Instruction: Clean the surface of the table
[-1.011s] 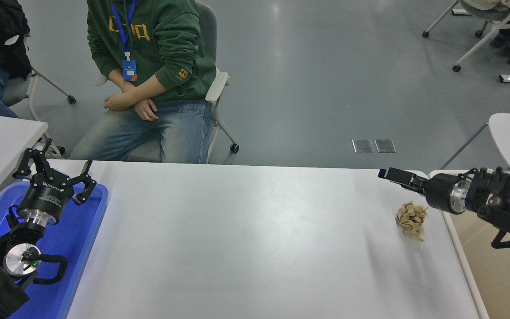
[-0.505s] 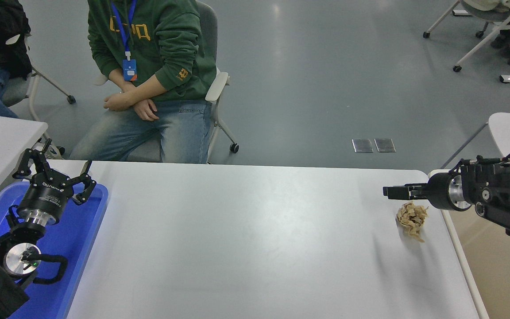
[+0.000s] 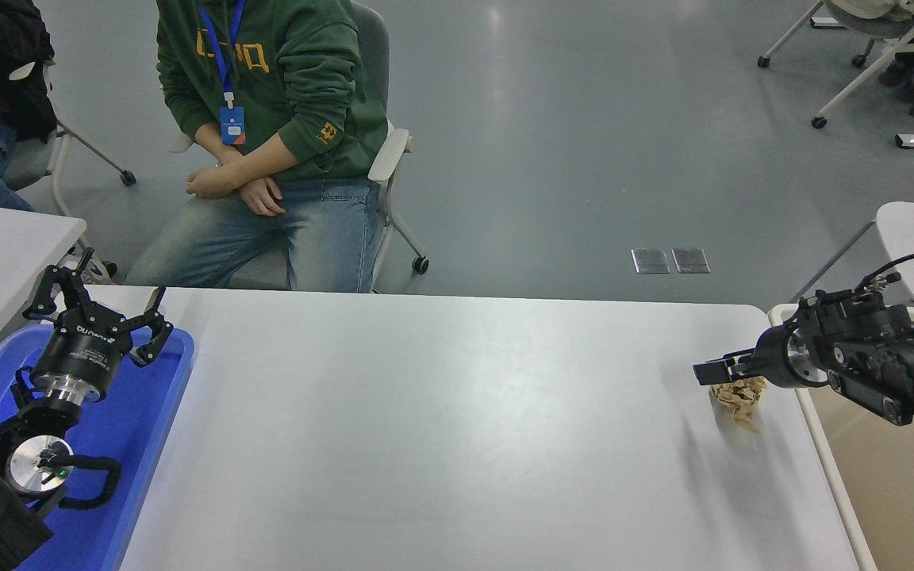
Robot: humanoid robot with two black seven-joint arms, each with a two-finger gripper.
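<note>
White and smooth, the desk surface [image 3: 441,428] fills the lower part of the head view, its far edge running below a seated person [image 3: 266,143] in a green hoodie and jeans. Near its right end lies a crumpled tan paper wad [image 3: 739,400]. The right pincer [image 3: 712,373] reaches in from the right edge and sits just over the wad's top, overlapping it; whether it touches the paper, and whether its fingers are spread or closed, cannot be told from this angle. At the lower left, the left pincer [image 3: 100,313] hangs with fingers spread wide above a blue plastic tray [image 3: 163,404].
</note>
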